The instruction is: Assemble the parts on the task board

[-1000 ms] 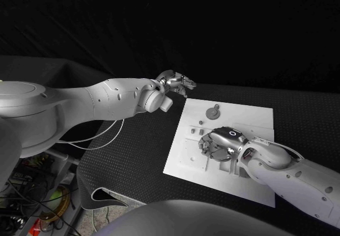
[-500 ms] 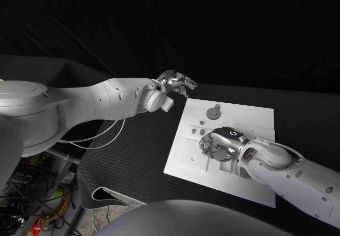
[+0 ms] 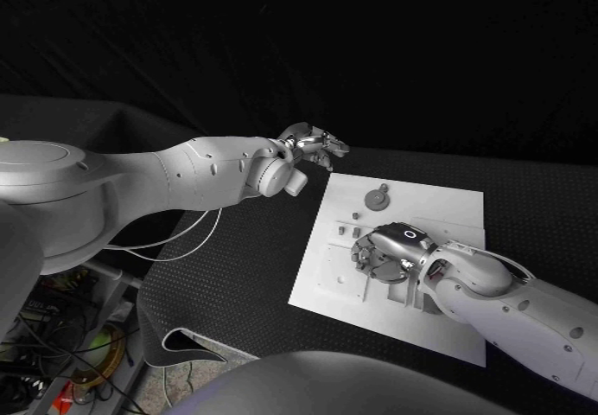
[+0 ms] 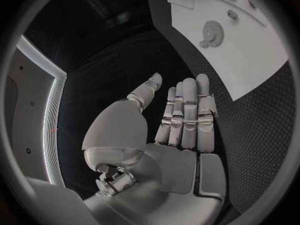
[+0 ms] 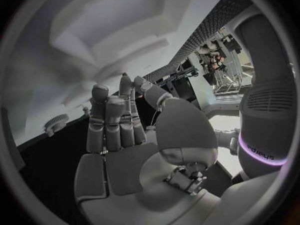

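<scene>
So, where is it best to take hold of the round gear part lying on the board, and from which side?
Judging by its pose, the gear lies flat on the task board, so pinch its toothed rim from straight above, fingers on opposite edges. The left hand hovers nearest, off the board's far corner.

hidden: right hand (image 3: 380, 256) covers the middle of the white board (image 3: 430, 203), so whatever lies under its fingers cannot be told | too small: little parts near the round gear (image 3: 374, 198) (shapes unreadable) | cut off: board's near corner behind the right arm; left wrist view crops the board (image 4: 250, 60) at its rim
</scene>
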You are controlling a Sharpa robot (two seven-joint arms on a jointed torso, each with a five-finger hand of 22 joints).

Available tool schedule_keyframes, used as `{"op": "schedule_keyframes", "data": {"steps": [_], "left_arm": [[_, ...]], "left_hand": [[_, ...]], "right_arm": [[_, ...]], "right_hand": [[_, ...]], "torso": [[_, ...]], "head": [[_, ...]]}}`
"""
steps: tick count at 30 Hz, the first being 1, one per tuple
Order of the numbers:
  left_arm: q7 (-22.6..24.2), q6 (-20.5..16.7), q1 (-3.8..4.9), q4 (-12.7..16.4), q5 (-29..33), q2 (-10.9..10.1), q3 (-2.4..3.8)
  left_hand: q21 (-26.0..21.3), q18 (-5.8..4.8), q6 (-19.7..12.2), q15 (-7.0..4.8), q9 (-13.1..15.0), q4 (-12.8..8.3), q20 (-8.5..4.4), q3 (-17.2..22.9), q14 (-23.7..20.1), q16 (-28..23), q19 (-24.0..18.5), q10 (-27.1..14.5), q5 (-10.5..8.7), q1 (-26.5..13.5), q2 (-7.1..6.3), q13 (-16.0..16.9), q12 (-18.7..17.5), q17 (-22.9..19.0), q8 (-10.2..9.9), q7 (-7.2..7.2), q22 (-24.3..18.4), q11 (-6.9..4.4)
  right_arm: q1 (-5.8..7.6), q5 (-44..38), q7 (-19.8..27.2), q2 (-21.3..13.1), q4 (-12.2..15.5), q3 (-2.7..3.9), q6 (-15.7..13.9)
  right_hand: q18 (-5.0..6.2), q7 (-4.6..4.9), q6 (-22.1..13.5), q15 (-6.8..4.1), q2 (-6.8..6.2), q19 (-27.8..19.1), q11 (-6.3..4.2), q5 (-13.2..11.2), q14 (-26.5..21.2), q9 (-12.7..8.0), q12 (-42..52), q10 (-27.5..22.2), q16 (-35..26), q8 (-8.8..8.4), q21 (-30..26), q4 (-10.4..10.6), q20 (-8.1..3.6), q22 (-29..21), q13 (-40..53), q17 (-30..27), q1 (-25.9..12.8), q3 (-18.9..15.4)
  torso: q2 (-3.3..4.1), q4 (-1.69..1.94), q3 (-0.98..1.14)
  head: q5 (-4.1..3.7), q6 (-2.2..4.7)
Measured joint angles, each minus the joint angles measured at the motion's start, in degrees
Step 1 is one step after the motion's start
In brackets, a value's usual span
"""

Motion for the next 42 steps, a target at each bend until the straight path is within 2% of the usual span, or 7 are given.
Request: {"op": "schedule_keyframes", "data": {"steps": [7,18,42], "left_arm": [[0.0,0.0,0.03,0.0,0.0,0.0,0.00],[0.0,0.0,0.06,0.0,0.0,0.0,0.00],[-0.1,0.0,0.12,0.0,0.0,0.0,-0.02]], "left_hand": [[0.0,0.00,0.0,0.00,0.0,0.0,0.00,0.0,0.0,0.0,0.0,0.0,0.00,0.0,0.00,0.0,0.0,0.0,0.0,0.00,0.0,0.00],[0.0,0.00,0.0,0.00,-0.1,0.0,-0.14,0.0,0.0,0.0,0.1,0.0,0.00,0.0,0.00,0.0,0.0,0.0,0.0,-0.01,0.0,-0.01],[0.0,0.00,-0.1,0.02,-0.1,0.0,-0.12,0.0,0.0,0.0,0.1,0.0,0.00,0.0,0.00,0.0,0.0,0.1,0.0,0.07,0.0,-0.03]], "right_arm": [[0.01,-0.1,0.0,0.0,0.0,0.03,0.4],[0.10,-0.8,0.3,-0.1,0.1,0.05,2.5],[-0.06,-2.1,-1.5,0.1,0.4,-0.07,1.2]], "right_hand": [[0.00,0.01,0.0,-0.04,0.00,0.0,0.00,0.0,-0.1,0.0,0.0,0.0,0.0,0.20,0.0,0.0,0.00,0.0,0.0,0.0,0.0,0.0],[0.00,0.02,0.0,-0.10,-0.08,0.0,0.00,0.0,-0.1,0.0,0.0,0.0,0.0,0.20,0.0,-0.1,0.01,0.0,0.0,0.0,-0.1,-0.1],[0.01,0.10,0.0,-0.01,-0.22,-0.1,0.00,0.2,-0.1,0.0,-0.3,0.0,0.0,0.04,0.0,-0.1,0.10,0.0,0.0,0.1,-0.2,-0.1]], "torso": [[0.00,-0.09,0.05],[-0.03,-0.13,0.05],[-0.03,-0.13,-0.01]], "head": [[0.21,0.00],[0.15,0.00],[0.35,0.00]]}}
